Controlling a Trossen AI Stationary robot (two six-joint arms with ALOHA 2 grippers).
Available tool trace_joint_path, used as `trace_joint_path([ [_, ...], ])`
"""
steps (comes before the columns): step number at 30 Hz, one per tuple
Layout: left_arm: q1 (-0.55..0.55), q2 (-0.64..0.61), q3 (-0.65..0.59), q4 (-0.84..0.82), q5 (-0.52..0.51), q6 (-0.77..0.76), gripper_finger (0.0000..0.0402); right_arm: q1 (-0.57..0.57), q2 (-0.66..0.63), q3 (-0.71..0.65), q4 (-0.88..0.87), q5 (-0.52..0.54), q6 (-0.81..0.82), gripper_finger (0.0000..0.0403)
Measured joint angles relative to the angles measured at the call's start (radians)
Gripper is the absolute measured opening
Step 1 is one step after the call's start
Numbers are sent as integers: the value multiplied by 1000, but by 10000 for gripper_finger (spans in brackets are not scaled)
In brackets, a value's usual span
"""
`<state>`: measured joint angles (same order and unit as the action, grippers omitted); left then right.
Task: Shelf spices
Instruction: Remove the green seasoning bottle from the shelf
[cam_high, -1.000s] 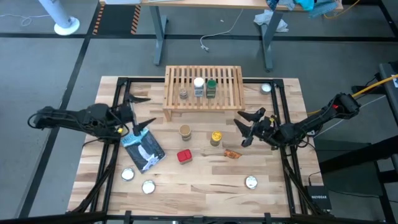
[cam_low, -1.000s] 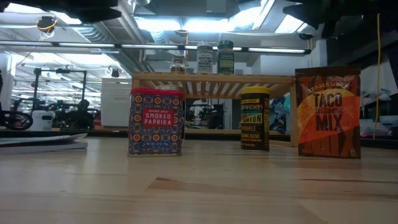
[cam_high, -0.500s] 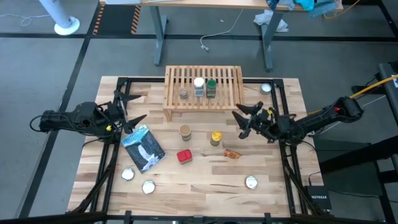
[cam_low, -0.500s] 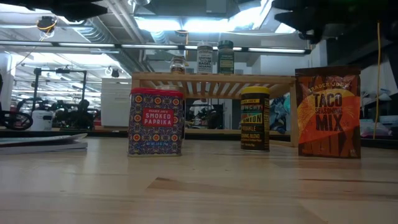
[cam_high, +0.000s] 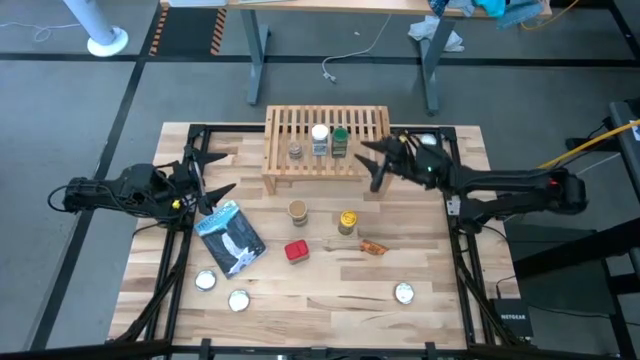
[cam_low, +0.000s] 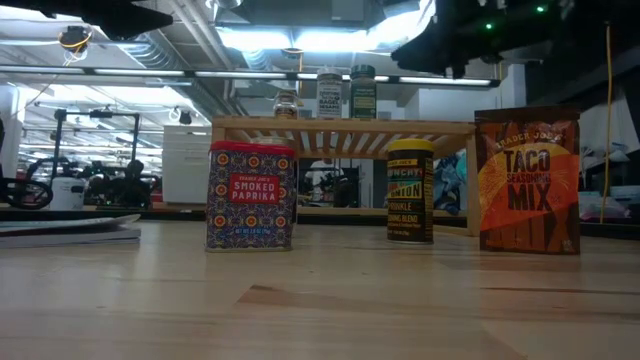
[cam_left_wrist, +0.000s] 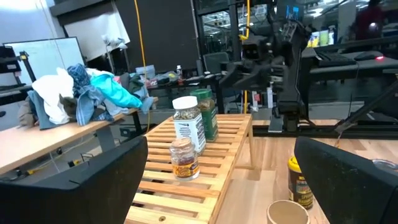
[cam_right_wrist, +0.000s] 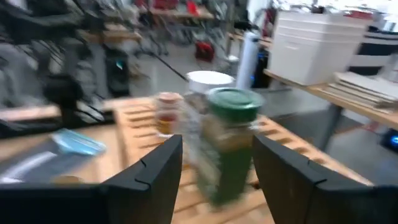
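the left gripper (cam_high: 205, 172) hovers wide open and empty over the table's left edge, just above the blue-and-white pouch (cam_high: 230, 238). on the shelf (cam_high: 326, 160) stand a small clear jar (cam_high: 296, 151), a white-lidded jar (cam_high: 319, 139) and a green-lidded jar (cam_high: 340, 141). in front of it sit a tan-lidded jar (cam_high: 297, 211), red tin (cam_high: 296, 251), yellow-lidded jar (cam_high: 347, 221) and orange packet (cam_high: 374, 247). the right gripper (cam_high: 378, 163), jaws half apart and empty, is by the shelf's right end, facing the green-lidded jar.

Motion blur smears the green-lidded jar (cam_right_wrist: 229, 144) between the right fingers (cam_right_wrist: 152, 171); its label is unreadable, the white-lidded jar (cam_right_wrist: 208, 84) behind half hidden.
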<state>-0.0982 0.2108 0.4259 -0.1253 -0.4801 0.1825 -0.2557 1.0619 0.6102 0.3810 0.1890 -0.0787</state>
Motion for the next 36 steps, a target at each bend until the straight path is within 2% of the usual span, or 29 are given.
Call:
trace_joint_path([
  [7,0,0,0,0,0,0,400,-35,2,65,-76,-59,-65,198],
  [18,0,0,0,0,0,0,400,-33,3,65,-115,-59,-83,198],
  [25,0,0,0,1,0,0,400,-33,4,65,-146,29,-90,198],
  [27,0,0,0,1,0,0,400,-42,9,65,-147,-8,-112,198],
  [32,0,0,0,1,0,0,400,-133,24,65,-135,-197,-79,202],
  [36,0,0,0,0,0,0,400,-190,54,65,-111,-264,-21,229],
])
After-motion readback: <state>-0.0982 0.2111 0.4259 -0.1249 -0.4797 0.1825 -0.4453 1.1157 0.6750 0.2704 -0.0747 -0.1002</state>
